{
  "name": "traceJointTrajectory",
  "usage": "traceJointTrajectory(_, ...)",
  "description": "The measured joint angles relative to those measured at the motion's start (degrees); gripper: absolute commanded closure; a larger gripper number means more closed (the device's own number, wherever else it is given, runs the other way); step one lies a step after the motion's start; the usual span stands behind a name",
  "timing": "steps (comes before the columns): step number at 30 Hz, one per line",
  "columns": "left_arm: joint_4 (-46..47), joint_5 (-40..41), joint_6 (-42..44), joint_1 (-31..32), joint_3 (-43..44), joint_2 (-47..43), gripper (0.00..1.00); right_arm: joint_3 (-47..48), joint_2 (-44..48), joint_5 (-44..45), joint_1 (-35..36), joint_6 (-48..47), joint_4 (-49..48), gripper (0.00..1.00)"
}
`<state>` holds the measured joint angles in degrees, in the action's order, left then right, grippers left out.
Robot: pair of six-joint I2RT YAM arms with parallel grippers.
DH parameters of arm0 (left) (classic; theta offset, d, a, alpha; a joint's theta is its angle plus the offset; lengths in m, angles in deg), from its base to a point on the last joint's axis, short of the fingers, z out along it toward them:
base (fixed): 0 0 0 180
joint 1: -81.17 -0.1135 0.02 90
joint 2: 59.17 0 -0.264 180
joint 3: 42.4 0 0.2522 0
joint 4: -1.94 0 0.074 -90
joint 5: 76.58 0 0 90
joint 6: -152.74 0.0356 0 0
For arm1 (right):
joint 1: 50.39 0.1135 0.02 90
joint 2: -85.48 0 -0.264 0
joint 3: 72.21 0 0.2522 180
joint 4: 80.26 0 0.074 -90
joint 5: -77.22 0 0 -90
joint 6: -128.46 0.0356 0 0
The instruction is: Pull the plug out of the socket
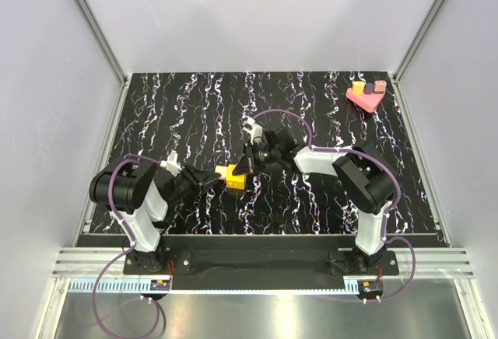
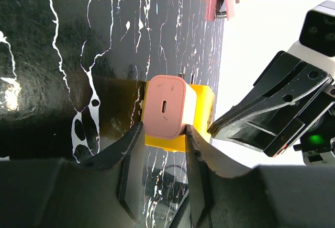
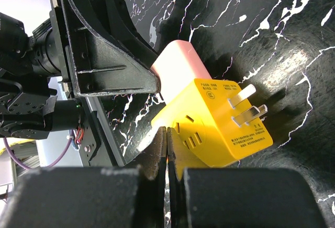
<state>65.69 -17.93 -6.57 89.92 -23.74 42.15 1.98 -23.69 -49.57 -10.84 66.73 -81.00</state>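
Mid-frame on the black white-streaked table (image 1: 194,106) between grey walls (image 1: 249,12), the left gripper (image 1: 212,176) squeezes the boxy pink plug (image 2: 165,106), the right gripper (image 3: 167,139) closed tight.

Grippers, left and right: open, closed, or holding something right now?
Left gripper: closed on the pink plug.
Right gripper: closed, holding nothing; tips against the yellow socket.

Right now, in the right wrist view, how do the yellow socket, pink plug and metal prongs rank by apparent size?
1. yellow socket: largest.
2. pink plug: smaller as seen, but only partly visible, so its true rank is unsure.
3. metal prongs: clearly smallest.
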Motion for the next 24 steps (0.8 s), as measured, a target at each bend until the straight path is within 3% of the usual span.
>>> traceJointTrajectory(2, 0.0, 0.1, 0.0, 0.0, 0.0, 0.0, 0.92, 0.0, 0.0, 0.1, 0.0, 0.0, 0.0, 1.00)
traceJointTrajectory(5, 0.0, 0.1, 0.0, 0.1, 0.0, 0.0, 0.68, 0.2, 0.0, 0.1, 0.0, 0.0, 0.3, 1.00)
traceJointTrajectory(6, 0.0, 0.2, 0.0, 0.1, 0.0, 0.0, 0.52, 0.2, 0.0, 0.1, 0.0, 0.0, 0.4, 1.00)
traceJointTrajectory(9, -0.9, 1.1, 0.5, 0.2, -0.1, 0.0, 0.34, 0.3, 0.0, 0.2, 0.0, 0.0, 0.7, 1.00)
traceJointTrajectory(18, -0.6, 5.2, -0.5, 1.4, -1.1, -1.9, 0.26, 0.3, 0.0, 0.2, 0.0, 0.0, 0.7, 1.00)
traceJointTrajectory(24, -2.1, 16.6, -2.8, 8.5, -1.4, -4.4, 0.25, 0.3, 0.0, 0.2, 0.0, 0.0, 0.7, 1.00)
